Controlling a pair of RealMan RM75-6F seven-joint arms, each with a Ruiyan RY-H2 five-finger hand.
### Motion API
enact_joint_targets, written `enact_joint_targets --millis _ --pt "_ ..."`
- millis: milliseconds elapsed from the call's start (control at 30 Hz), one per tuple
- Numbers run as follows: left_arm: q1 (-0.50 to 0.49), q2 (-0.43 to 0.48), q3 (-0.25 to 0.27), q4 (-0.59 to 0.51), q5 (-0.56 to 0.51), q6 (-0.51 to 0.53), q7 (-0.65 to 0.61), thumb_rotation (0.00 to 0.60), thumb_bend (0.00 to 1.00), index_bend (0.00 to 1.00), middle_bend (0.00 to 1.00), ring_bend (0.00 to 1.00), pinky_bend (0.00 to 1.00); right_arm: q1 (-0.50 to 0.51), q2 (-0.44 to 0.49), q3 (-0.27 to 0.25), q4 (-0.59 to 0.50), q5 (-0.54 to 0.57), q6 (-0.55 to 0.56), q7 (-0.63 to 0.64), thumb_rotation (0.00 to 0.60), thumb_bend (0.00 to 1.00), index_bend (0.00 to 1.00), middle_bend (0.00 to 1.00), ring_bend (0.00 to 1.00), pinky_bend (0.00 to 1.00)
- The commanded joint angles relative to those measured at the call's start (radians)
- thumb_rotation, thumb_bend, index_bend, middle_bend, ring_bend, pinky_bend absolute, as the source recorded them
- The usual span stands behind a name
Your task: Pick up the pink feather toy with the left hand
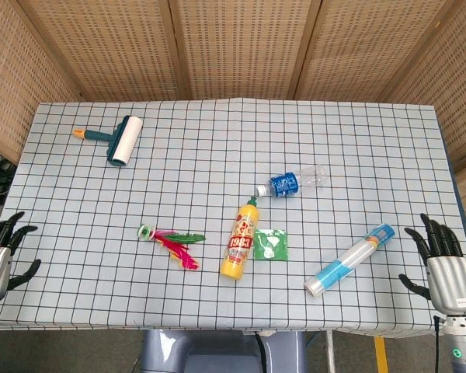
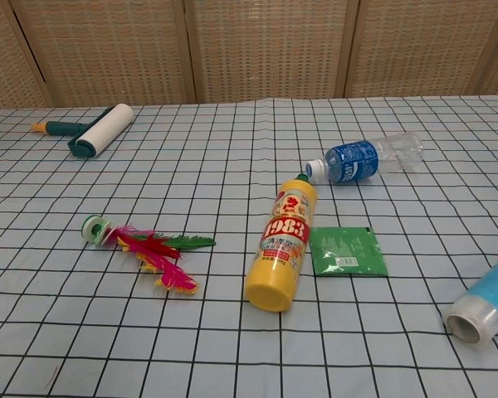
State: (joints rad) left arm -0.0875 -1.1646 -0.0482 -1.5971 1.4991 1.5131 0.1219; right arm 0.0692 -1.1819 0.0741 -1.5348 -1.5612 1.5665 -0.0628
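Surface [image 1: 217,155] covered in pale blue-grey cloth with black grid lines. Lying on it: lint roller with white roll and teal handle [image 1: 120,140], far left corner; clear plastic water bottle with blue label [image 1: 293,183] on its side, right of centre; yellow squeeze bottle with red label and green cap [image 1: 241,240] lying flat, cap near the water bottle's cap; green flat sachet [image 1: 270,244] just beside the yellow bottle; pink feather toy with green-white base [image 1: 171,241] left of it; blue-and-clear plastic roll [image 1: 349,259] near right front edge.
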Motion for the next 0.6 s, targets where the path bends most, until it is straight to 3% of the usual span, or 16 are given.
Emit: enact_joint_targets --millis 33,600 --pt "-0.002 0.005 0.002 -0.01 -0.008 -0.009 0.013 0.6 0.19 0.0 0.0 0.0 0.0 0.0 0.001 -0.001 -0.003 0.002 -0.002 -0.004 0.6 0.12 0.05 0.0 0.0 0.05" --pt "-0.004 -0.005 -0.006 -0.005 -0.011 -0.005 -0.007 0.6 0.21 0.04 0.0 0.0 0.0 0.003 0.004 0.001 -0.015 0.017 -0.02 -0.012 0.6 0.12 0.1 0.0 0.0 0.05"
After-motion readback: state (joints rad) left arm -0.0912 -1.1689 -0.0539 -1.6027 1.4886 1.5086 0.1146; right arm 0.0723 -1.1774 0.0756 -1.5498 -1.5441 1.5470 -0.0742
